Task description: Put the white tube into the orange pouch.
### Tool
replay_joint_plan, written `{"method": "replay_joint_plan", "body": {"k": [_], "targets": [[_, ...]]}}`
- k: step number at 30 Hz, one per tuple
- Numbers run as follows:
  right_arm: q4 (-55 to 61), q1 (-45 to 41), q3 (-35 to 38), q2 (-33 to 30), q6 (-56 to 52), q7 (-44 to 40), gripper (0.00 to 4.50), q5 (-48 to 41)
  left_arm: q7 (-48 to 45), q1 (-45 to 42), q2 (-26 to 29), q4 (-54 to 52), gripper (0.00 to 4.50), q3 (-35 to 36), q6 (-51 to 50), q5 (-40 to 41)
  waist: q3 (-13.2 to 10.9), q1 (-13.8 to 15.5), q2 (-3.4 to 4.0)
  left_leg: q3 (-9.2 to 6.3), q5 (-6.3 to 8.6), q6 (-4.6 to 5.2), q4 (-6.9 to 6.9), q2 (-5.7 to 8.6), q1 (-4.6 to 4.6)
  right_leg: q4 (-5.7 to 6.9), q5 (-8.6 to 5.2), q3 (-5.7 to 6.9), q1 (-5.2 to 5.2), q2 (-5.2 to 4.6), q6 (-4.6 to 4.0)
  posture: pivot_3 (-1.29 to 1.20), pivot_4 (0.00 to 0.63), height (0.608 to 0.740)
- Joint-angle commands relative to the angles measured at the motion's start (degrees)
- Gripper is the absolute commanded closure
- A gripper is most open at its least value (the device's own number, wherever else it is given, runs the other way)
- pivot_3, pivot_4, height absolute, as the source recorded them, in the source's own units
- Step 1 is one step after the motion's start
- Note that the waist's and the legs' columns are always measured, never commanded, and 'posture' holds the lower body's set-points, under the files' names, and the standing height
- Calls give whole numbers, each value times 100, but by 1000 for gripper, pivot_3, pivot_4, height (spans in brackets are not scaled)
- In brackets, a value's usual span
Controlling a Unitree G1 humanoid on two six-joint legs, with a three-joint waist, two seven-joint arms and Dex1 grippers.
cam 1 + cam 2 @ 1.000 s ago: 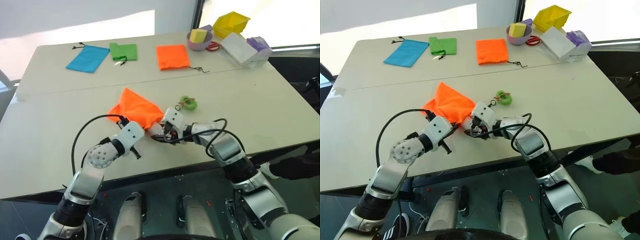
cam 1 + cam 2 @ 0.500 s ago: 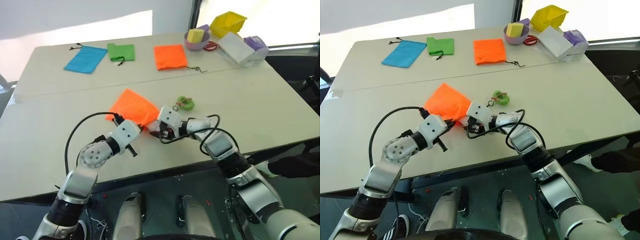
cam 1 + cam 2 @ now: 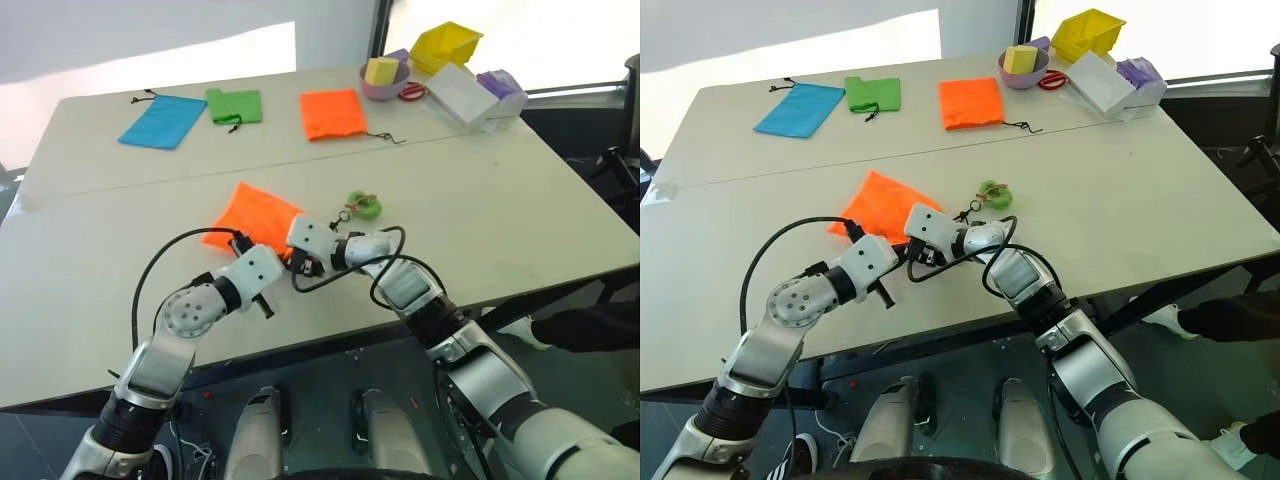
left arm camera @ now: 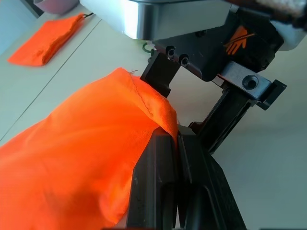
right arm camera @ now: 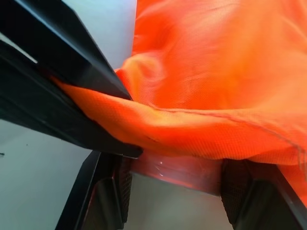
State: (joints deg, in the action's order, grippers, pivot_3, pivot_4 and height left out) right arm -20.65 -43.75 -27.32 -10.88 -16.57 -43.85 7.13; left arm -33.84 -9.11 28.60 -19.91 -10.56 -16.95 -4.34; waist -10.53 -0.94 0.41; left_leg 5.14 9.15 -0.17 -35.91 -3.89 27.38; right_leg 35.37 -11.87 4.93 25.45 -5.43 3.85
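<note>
A big pale table [image 3: 520,200] takes up most of the head views. The orange pouch [image 3: 255,212] lies near the middle of the table, a bit toward the near edge. Its dark cord runs out at 3 o'clock to a fuzzy green ring [image 3: 364,207] lying on the table just beside it.

The two grippers meet at the pouch's near corner, at about 5 o'clock from its middle. The left gripper [image 4: 176,143] comes in from 7 o'clock. Its two black fingers are squeezed tight together and pinch the edge of the orange cloth. The cloth is lifted into a hump there. The right gripper [image 5: 175,191] comes in from 4 o'clock and points at the same spot. Its fingers [image 5: 103,191] stand apart, and between them sits something shiny and see-through that looks orange from the cloth. The fold of the pouch hangs right over it. I cannot tell for sure if that is the white tube.

At the far side of the table, going from 10 o'clock to 1 o'clock, lie a blue pouch [image 3: 161,120], a green pouch [image 3: 234,104] and a flat orange pouch [image 3: 332,112]. At the far corner at 1 o'clock sit a purple bowl [image 3: 384,84], a white box [image 3: 457,95] and a yellow bin [image 3: 445,45].
</note>
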Motion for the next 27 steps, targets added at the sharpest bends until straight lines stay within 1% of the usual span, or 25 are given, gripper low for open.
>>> {"method": "replay_joint_plan", "body": {"k": [1,5,7,10,12,14,17,21,25,27], "targets": [[-109,-80,-94,75,-123,-238,2705,38,-171,42,105,-306,4500,111,209,174,0,1,0,0,0,0,2,0,0,0,0,0,1,0,0,0,150,740],[-41,-66,-136,219,-404,-580,2705,-71,-307,14,222,-270,4500,167,541,239,2,-2,1,1,0,0,4,-1,0,-2,0,0,2,0,0,0,150,740],[-160,-138,-10,334,-539,-425,2705,-59,-340,32,293,-279,4500,175,635,219,3,-14,-1,2,0,0,5,-1,0,-4,0,0,2,0,0,0,150,740],[-350,-234,54,360,-466,-346,2705,40,-404,90,412,-265,4500,166,738,185,5,-30,-3,9,0,-1,15,-2,-2,-5,0,-4,8,1,0,0,150,740],[-346,-241,75,378,-429,-463,2705,-25,-385,112,407,-241,4500,168,743,212,5,-25,-4,12,-1,-1,27,-2,-9,-5,0,-4,9,1,-1,0,150,740],[-416,-262,36,382,-381,-380,2705,91,-391,117,425,-233,4500,136,826,190,5,-24,-4,12,-1,-1,33,-3,-11,-4,0,-4,11,2,-1,0,150,740],[-376,-206,-61,374,-66,-471,2705,144,-351,140,421,-194,4500,139,801,141,5,-27,-4,12,-1,-2,35,-3,-12,-4,0,-4,12,3,-1,0,150,740],[-162,-102,-62,501,-219,-666,2705,-20,-332,156,395,-136,4500,137,846,142,5,-25,-4,12,-1,-2,35,-3,-13,-4,0,-4,11,3,-2,0,150,740],[-192,-91,84,533,-289,-619,2705,-87,-330,153,403,-104,4500,123,871,114,6,-26,-4,13,-2,-3,35,-3,-13,-5,0,-5,12,3,-2,0,150,740],[-185,-124,256,538,-331,-555,1648,-151,-323,157,401,-99,4500,124,873,107,6,-22,-4,13,-2,-4,35,-3,-13,-5,0,-5,12,3,-2,0,150,740]]}}
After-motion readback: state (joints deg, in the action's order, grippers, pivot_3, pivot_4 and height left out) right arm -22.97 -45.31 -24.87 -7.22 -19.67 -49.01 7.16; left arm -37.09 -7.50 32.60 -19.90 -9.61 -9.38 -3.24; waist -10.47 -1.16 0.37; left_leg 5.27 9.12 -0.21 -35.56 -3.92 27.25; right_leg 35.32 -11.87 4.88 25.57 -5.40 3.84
